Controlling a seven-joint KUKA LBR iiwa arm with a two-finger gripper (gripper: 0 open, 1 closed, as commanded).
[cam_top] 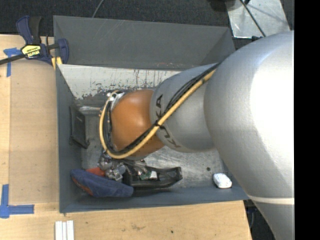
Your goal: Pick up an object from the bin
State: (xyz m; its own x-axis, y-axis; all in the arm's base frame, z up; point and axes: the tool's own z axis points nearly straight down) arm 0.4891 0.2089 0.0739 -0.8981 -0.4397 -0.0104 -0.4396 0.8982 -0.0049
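The claw [114, 170] sat low at the front left of the bin [65, 134], just above a blue cloth [97, 185] and beside a black slab [159, 177], probably to grasp there, though I couldn't tell whether it was open or shut.

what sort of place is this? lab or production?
Probably a robotics lab bin-picking cell: a KUKA arm reaches into a grey metal bin holding loose odds like a blue soft item and a small white object.
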